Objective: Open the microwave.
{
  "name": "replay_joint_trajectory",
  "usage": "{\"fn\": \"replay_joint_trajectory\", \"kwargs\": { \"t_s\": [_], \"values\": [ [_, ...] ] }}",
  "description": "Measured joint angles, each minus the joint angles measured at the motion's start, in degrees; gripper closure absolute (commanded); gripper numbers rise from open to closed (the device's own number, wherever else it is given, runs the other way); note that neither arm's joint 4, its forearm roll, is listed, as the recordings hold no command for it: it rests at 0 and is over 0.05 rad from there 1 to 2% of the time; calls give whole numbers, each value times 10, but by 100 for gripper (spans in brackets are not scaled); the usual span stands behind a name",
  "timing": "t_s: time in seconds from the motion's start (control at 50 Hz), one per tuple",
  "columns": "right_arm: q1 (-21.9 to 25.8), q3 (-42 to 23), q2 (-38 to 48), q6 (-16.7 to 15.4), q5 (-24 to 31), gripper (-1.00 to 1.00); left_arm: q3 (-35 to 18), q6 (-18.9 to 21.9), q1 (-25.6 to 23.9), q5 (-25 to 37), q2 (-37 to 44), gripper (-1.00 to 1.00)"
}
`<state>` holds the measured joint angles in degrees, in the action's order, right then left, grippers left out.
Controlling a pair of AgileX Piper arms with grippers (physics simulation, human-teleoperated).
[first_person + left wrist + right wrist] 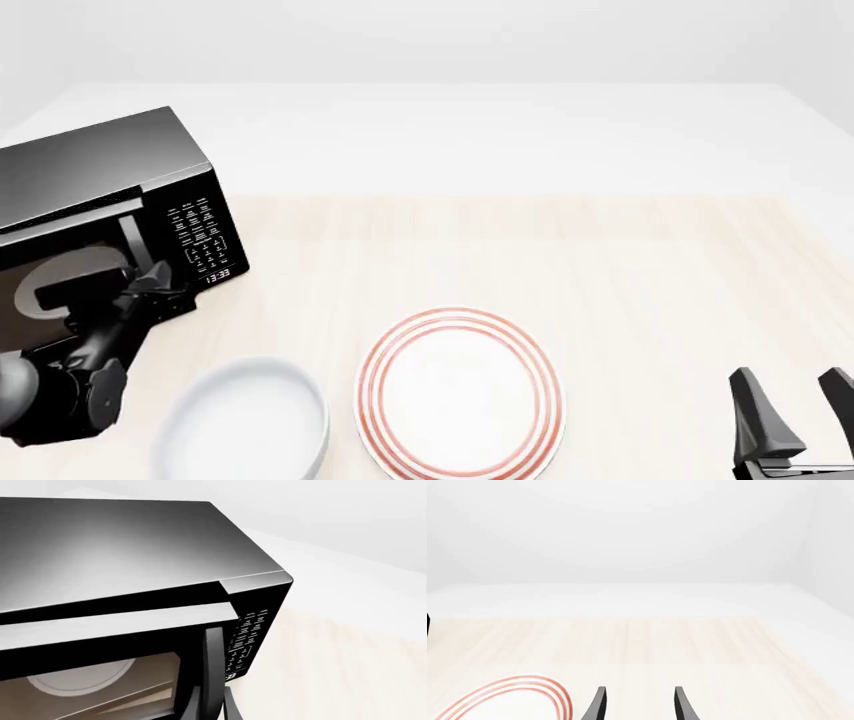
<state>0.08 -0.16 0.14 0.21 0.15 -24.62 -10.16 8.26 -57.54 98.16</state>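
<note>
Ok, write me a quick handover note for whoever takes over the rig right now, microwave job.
Left end effector: at the microwave's vertical handle, fingers either side of the bar; whether it is clamped cannot be told.
Right end effector: open, empty, idle over the near right of the table.
Microwave: far left. The door shows a gap at its top edge, so it seems slightly ajar.
Nearby: white bowl, red-ringed plate.
Left to do: swing the door fully open.
</note>
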Motion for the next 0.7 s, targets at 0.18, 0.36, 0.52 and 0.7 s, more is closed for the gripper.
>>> {"fn": "replay_joint_trajectory", "kwargs": {
  "t_s": [0.18, 0.36, 0.52, 0.7],
  "values": [
    [0, 0, 0, 0, 0, -100, 8, 0, -1, -6, -4, 100],
    [0, 0, 0, 0, 0, -100, 18, -1, -2, -13, -8, 100],
    [0, 0, 0, 0, 0, -100, 28, -1, -4, -17, -14, 100],
    [0, 0, 0, 0, 0, -100, 39, -1, -5, -21, -21, 100]
  ]
}}
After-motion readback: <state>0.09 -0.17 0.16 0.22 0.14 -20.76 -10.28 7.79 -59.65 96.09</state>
